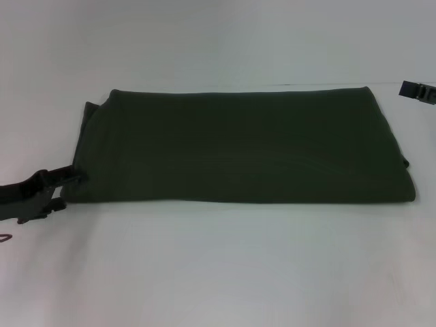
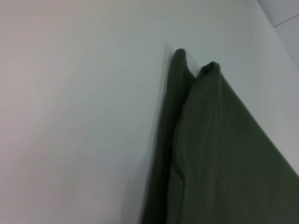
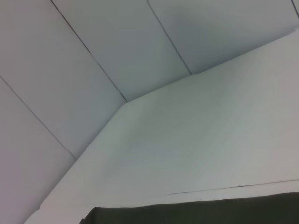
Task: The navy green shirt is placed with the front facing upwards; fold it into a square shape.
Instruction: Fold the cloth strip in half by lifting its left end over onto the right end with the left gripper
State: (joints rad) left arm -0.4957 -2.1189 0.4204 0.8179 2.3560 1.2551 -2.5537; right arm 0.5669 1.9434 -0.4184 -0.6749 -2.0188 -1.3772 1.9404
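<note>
Left pincer point(image 1: 65, 184) touches folded navy green shirt's point(image 1: 245, 146) left edge — right pincer point(image 1: 417, 90) apart

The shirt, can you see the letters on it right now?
No. In the head view the navy green shirt lies folded into a long band on the white table, showing only plain dark green cloth.

Shirt point(image 1: 242, 146): folded flat at centre of table point(image 1: 218, 272). Left gripper point(image 1: 58, 187): at 8 o'clock of the shirt, touching its near-left corner. Right gripper point(image 1: 417, 90): at 2 o'clock, apart from the shirt, beyond its far-right corner.
</note>
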